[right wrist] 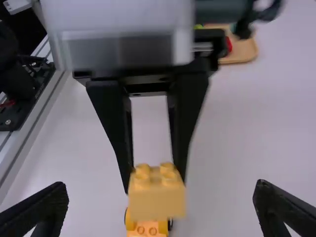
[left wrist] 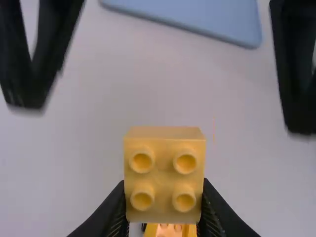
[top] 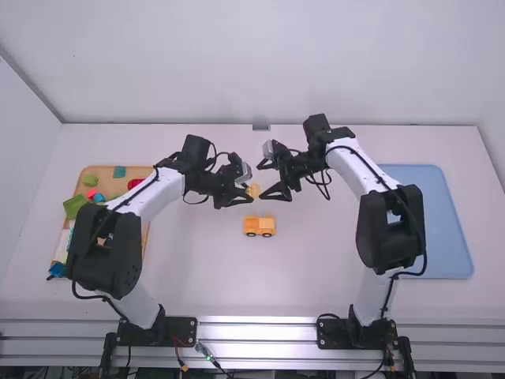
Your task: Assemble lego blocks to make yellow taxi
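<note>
Left pincer point(top: 248, 189) clamps yellow block point(left wrist: 164, 174), empty right pincer point(top: 264, 181) gaping wide nearby, orange vehicle point(top: 259, 225) on table point(top: 205, 276).

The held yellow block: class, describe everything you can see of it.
The block is yellow, boxy and plastic-looking, with four round studs in two rows of two, facing the left wrist camera. The left pincer grips it in the air over the table. The right pincer is open around it, apparently not touching.

Wooden tray point(top: 142, 171) partly hidden
</note>
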Action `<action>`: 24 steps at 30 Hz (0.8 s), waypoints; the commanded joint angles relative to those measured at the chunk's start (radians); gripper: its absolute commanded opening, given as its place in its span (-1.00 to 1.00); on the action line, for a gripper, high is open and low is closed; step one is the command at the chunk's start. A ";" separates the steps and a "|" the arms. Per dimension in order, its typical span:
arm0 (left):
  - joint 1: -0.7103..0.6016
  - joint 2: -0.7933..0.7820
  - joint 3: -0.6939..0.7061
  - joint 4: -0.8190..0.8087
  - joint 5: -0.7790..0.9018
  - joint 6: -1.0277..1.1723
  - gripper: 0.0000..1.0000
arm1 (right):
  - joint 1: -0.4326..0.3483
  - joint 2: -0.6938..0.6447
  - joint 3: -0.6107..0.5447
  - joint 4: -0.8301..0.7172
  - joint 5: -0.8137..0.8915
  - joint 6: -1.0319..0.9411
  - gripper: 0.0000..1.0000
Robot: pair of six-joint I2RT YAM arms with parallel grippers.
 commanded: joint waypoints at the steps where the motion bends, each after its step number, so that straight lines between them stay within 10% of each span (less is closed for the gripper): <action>1: -0.002 0.005 0.025 -0.072 -0.166 0.136 -0.75 | -0.053 0.005 0.030 0.006 0.029 0.101 0.97; 10: -0.002 0.005 -0.014 -0.245 -0.402 0.405 -0.94 | -0.130 0.005 0.030 -0.002 0.060 0.185 0.97; 24: 0.001 0.005 -0.293 0.085 -0.517 0.327 -0.97 | -0.103 0.005 0.030 0.010 0.072 0.184 0.98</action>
